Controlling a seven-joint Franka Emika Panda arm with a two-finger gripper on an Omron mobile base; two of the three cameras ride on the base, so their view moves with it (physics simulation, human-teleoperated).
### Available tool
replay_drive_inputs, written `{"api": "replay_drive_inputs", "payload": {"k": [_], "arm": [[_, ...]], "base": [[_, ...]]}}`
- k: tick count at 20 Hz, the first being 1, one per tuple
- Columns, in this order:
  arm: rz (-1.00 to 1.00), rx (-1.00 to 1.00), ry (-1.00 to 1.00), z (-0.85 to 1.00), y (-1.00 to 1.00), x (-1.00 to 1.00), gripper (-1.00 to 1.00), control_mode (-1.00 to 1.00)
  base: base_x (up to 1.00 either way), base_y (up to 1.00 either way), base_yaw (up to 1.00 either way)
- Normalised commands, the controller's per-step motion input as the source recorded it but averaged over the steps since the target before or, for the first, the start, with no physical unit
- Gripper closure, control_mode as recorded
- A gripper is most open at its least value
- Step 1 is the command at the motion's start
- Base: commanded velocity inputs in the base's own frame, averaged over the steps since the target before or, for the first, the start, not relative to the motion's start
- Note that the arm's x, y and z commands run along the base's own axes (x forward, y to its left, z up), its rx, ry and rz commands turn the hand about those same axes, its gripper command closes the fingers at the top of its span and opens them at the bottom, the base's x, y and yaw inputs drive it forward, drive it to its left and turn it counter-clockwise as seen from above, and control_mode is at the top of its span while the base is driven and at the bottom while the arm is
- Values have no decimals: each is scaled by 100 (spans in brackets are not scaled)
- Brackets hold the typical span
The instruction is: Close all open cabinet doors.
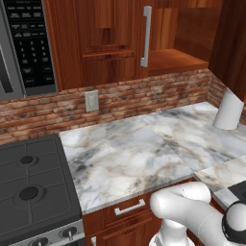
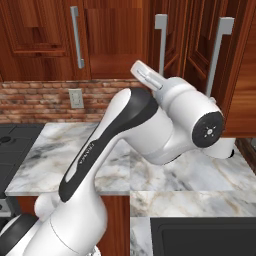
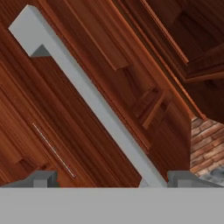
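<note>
Marble covers the desk [image 1: 125,158], which runs along a red brick wall [image 1: 144,98] with a pale wall socket [image 1: 92,101] set into it. To the left sit a dark stove [image 1: 29,187] and, above it, a microwave [image 1: 26,45]. Reddish-brown cabinet doors [image 2: 212,50] hang over the desk: in the right base view one closed door [image 2: 40,35] with a long silver handle [image 2: 77,37] lies flat at the left, while doors further right stand swung outward, with an open shelf [image 1: 175,60] showing behind them. The end effector [image 3: 109,181] sits very close to a wooden door panel, its two dark fingertips [image 3: 41,179] spread wide apart, with a silver bar handle [image 3: 87,94] running diagonally down between them. Nothing is clamped.
</note>
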Motion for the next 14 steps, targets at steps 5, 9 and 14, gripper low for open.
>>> {"api": "replay_drive_inputs", "payload": {"k": [5, 9, 14], "arm": [[0, 0, 0, -7, -9, 17, -100, -100], [0, 0, 0, 0, 0, 2, -100, -100], [1, 0, 0, 0, 0, 7, -100, -100]], "base": [[0, 0, 0], [0, 0, 0], [0, 0, 0]]}}
